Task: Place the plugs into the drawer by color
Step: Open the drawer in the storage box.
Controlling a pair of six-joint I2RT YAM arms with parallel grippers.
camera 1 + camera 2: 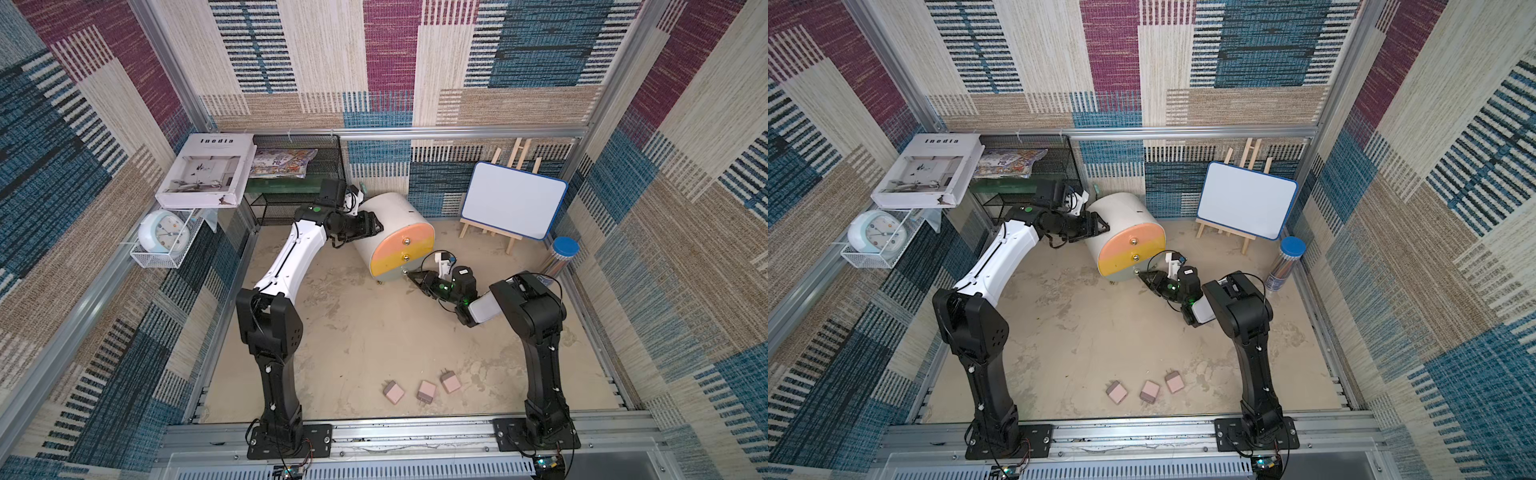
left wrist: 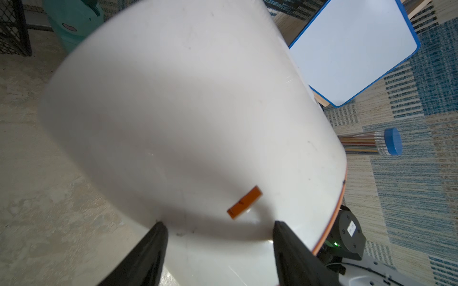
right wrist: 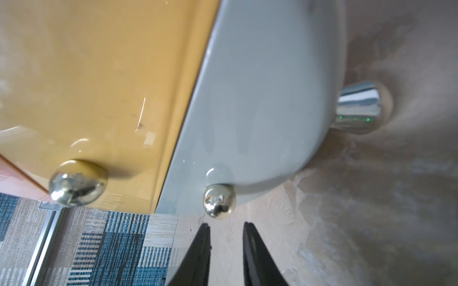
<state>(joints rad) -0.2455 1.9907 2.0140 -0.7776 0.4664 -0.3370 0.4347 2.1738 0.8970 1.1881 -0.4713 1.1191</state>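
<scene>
The drawer cabinet (image 1: 392, 210) is a white barrel with peach, yellow and grey fronts, all pushed in, in both top views. My left gripper (image 2: 219, 230) is open, its fingers spread flat against the white shell (image 2: 186, 111) near the peach edge. My right gripper (image 3: 226, 224) is low by the grey drawer front (image 3: 260, 99). Its jaws are a narrow gap apart with nothing between them, and the grey drawer's metal knob (image 3: 219, 201) sits just beyond the tips. Three pink plugs (image 1: 393, 392) (image 1: 427, 390) (image 1: 450, 382) lie on the floor near the front rail.
A black wire-mesh shelf (image 1: 291, 199) with a book (image 1: 208, 170) leaning on it stands at the back left, behind a clock (image 1: 164, 235) in a white basket. A whiteboard on an easel (image 1: 513, 201) and a blue-lidded pencil tube (image 1: 561, 255) stand at the back right.
</scene>
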